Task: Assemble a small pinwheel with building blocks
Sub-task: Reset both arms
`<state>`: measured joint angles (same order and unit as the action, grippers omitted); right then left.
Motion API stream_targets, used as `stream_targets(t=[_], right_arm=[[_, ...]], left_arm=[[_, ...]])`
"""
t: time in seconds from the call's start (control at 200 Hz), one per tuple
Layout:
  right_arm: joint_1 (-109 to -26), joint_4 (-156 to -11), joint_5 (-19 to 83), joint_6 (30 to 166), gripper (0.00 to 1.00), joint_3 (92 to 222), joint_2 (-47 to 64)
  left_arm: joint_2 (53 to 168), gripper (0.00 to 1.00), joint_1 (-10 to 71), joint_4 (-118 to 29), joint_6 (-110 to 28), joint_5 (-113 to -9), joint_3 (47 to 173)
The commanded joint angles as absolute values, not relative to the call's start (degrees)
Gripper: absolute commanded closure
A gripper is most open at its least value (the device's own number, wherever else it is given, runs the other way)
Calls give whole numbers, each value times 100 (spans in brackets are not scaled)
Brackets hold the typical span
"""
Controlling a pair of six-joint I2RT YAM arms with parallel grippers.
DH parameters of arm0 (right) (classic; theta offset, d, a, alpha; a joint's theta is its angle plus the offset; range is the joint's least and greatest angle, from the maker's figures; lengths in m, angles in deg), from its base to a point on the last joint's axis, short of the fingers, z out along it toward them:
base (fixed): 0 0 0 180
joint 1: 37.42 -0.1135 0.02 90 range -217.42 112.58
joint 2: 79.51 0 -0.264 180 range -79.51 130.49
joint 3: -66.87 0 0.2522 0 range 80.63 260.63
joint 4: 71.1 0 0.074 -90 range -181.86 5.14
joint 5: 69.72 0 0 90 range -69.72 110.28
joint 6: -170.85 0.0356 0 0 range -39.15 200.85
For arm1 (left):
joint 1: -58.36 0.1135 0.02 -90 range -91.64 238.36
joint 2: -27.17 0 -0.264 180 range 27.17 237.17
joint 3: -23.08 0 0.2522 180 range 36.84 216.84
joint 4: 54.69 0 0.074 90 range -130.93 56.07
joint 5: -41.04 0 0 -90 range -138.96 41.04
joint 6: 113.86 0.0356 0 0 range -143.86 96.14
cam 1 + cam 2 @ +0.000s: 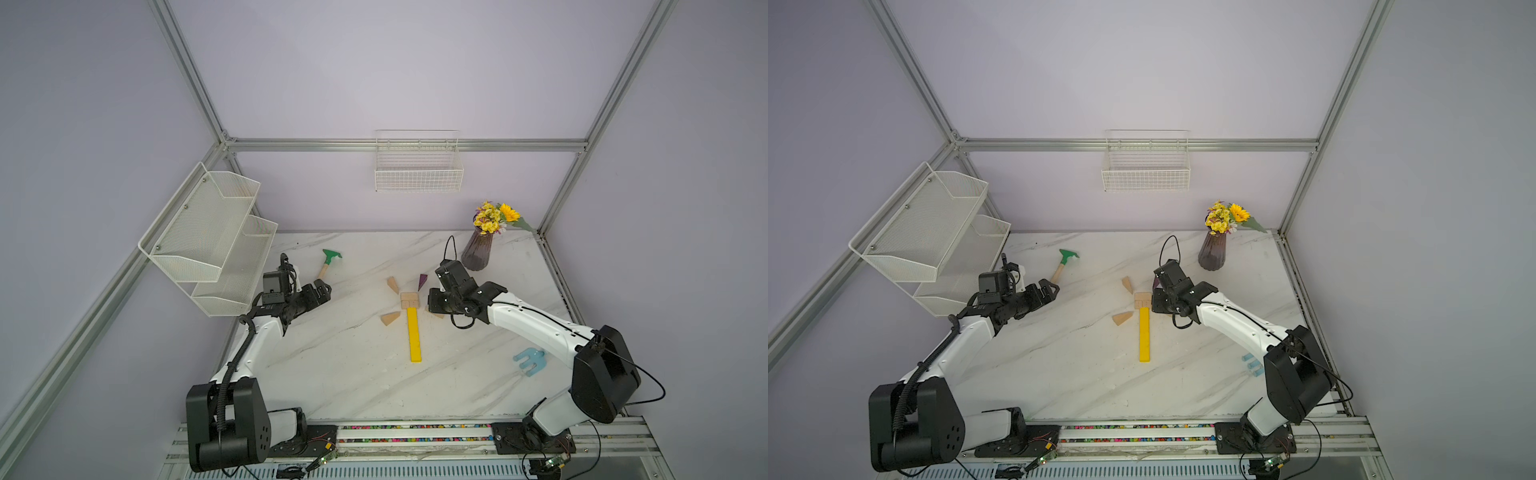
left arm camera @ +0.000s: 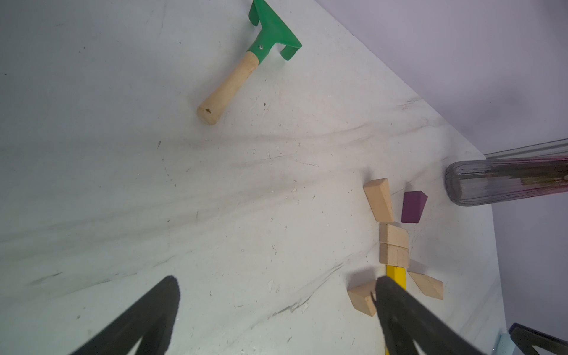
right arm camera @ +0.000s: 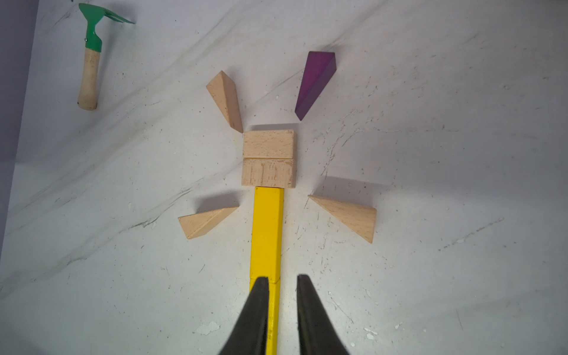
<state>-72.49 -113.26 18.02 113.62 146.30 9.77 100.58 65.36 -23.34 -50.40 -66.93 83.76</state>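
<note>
Black fingers [image 3: 258, 307] of the right pincer [image 3: 282, 278] hang slightly parted over the tabletop [image 3: 445, 292], gripping nothing; one fingertip sits in front of the yellow stem [image 3: 266, 233]. Ahead of that pincer lies the pinwheel [image 3: 269, 144]. Its stem butts against a hub [image 3: 267, 172] of two tan blocks, with three tan wedges [image 3: 226, 100] and a purple wedge [image 3: 315, 83] spread round it, one tan tip meeting a hub corner. The left pincer [image 2: 276, 282] stands spread wide and empty, well apart from the pinwheel, with a green rake [image 2: 233, 70] ahead of it.

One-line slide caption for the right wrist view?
Right end effector, jaws slightly apart and empty, over the yellow stem; tan hub ringed by three tan wedges and one purple wedge.
</note>
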Motion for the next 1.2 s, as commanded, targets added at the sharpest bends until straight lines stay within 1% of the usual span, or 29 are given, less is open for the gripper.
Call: stream_targets(t=[0.0,0.145,0.245,0.32,0.355,0.405,0.46,0.48,0.53,0.57,0.59,0.645,0.69,0.81,0.835,0.87,0.88,0.97,1.015,1.045,1.195], right_arm=[[-7205,-10942,1996,11269,78,14605,1120],[-7003,-10573,1538,11085,77,14487,814],[-6465,-10028,1231,10718,74,14330,450],[-5958,-9310,1140,10325,69,14077,253],[-5712,-8955,1125,10179,63,13931,211],[-5397,-8562,1025,10063,53,13766,222],[-5104,-8070,733,9958,39,13517,262],[-5007,-7863,621,9905,35,13409,278],[-4797,-7233,367,9826,28,13056,297],[-4637,-6720,314,9707,23,12782,323],[-4565,-6562,280,9664,17,12674,340],[-4397,-6076,235,9486,9,12366,381],[-4375,-5452,117,9175,5,12055,418],[-4325,-3445,-237,8755,3,11085,450],[-4264,-3226,-215,8664,3,11002,504],[-4240,-3313,-246,8806,3,10997,561],[-4225,-3270,-248,8823,3,10965,593],[-4093,-2385,6,8760,3,10510,737],[-4031,-2654,139,8953,3,10557,666],[-3989,-2565,181,8939,3,10514,651],[-3942,-2382,452,8817,3,10368,563]], left_arm=[[10013,0,6566,-2759,-4696,-6466,8429],[9873,0,6565,-3324,-4357,-5790,8141],[9818,0,6565,-3999,-3960,-5369,7781],[9826,0,6565,-4518,-3720,-5114,7493],[9846,0,6567,-4746,-3644,-4987,7375],[9901,0,6565,-5056,-3413,-4848,7212],[9991,0,6570,-5387,-3290,-4708,7054],[10030,0,6565,-5500,-3274,-4667,7002],[10126,0,6565,-5797,-3256,-4594,6876],[10218,0,6566,-6017,-3246,-4584,6809],[10265,0,6565,-6122,-3220,-4595,6777],[10419,0,6565,-6387,-3166,-4584,6716],[10550,0,6566,-6584,-3127,-4572,6664],[10759,0,6565,-7220,-3104,-4639,6503],[10759,0,6565,-7327,-3078,-4733,6480],[10759,0,6566,-7435,-3009,-4857,6484],[10913,0,6567,-7481,-3003,-4877,6480],[11266,0,6565,-7857,-2952,-4992,6479],[11407,0,6565,-7992,-2806,-5229,6519],[11447,0,6551,-7970,-2716,-5375,6548],[11427,0,6465,-8197,-2625,-5335,6401]])
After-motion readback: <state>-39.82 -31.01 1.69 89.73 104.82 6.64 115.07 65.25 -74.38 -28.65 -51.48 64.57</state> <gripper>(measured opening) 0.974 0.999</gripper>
